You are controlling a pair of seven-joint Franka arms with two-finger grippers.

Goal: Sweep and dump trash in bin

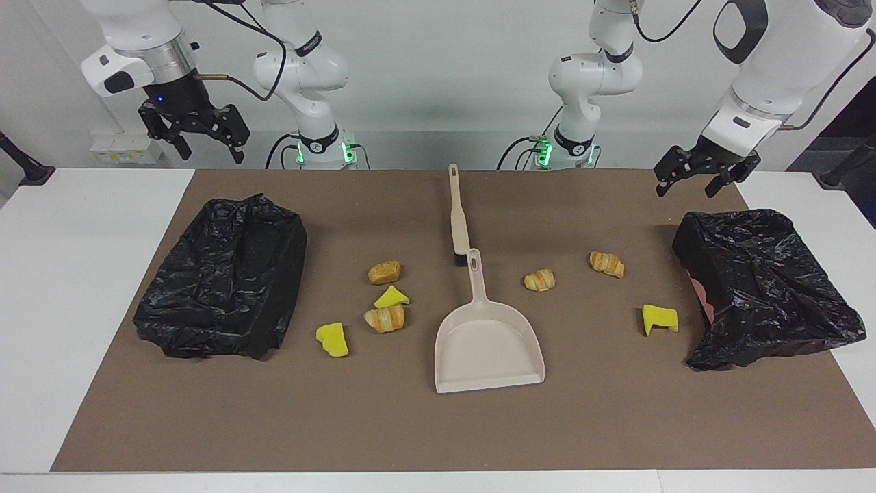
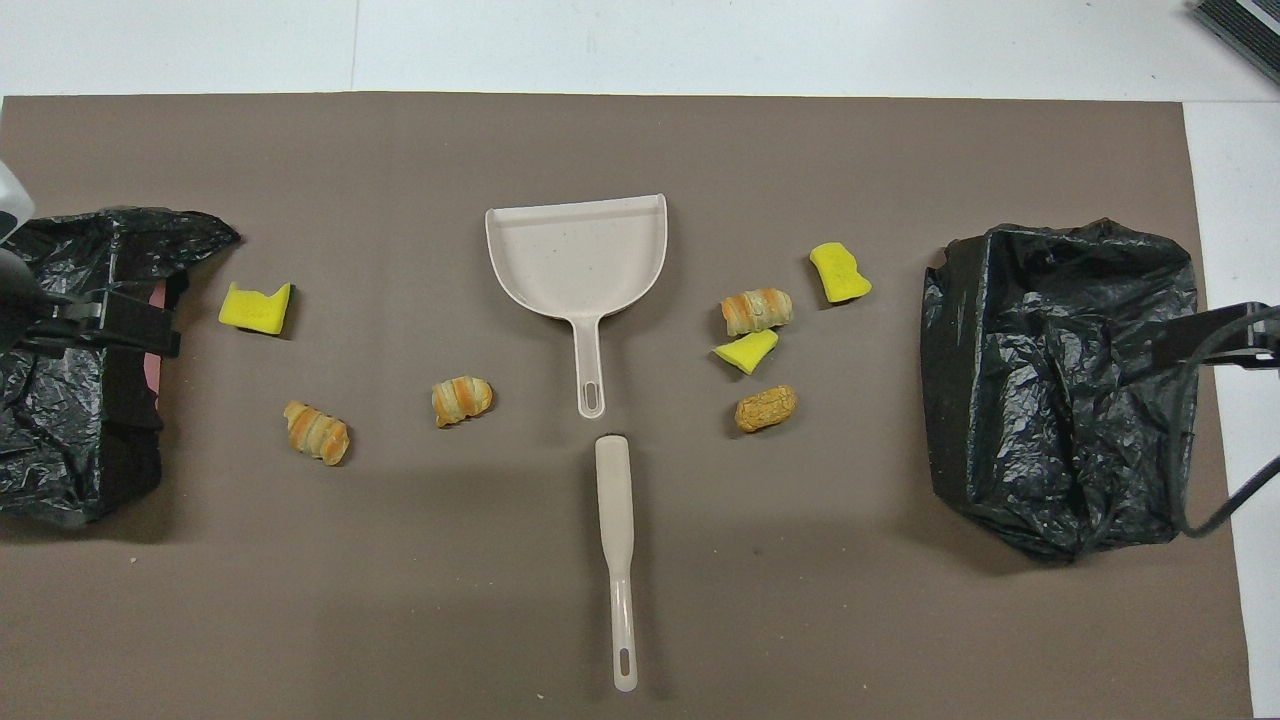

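On the mat [image 1: 410, 424] lie seven trash pieces [image 1: 384, 319]: three yellow, four golden-brown.

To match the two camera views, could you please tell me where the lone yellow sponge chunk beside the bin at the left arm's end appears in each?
Facing view: the yellow sponge chunk sits low at the picture's right, just beside the black-bagged bin.
Overhead view: the same chunk sits at the picture's left, above centre, beside that bin.
Shared landmark: the beige dustpan at mid-table.
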